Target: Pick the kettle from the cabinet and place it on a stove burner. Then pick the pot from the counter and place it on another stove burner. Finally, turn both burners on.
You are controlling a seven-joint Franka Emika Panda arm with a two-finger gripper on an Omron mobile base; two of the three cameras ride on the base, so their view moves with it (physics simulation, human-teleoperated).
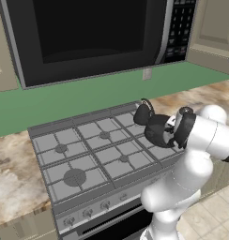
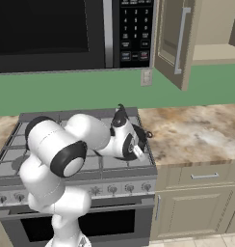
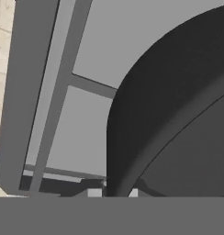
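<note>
Wide dark-grey round pot [image 1: 158,131], at the right of centre in your left base view, stood on the grey stove grates [image 1: 95,152] beside the small black cone-shaped kettle [image 1: 143,114]. Your hand view showed the gripper [image 3: 113,192] straddling the pot's rim; whether its tips clamped the rim, you could not tell.

- A green wall [image 2: 81,91] runs behind the range.
- A black microwave [image 1: 88,33] hangs above.
- Beige drawer units [image 2: 201,202] stand on a pale tiled floor [image 1: 215,215].
- A small wall outlet [image 2: 146,77].
</note>
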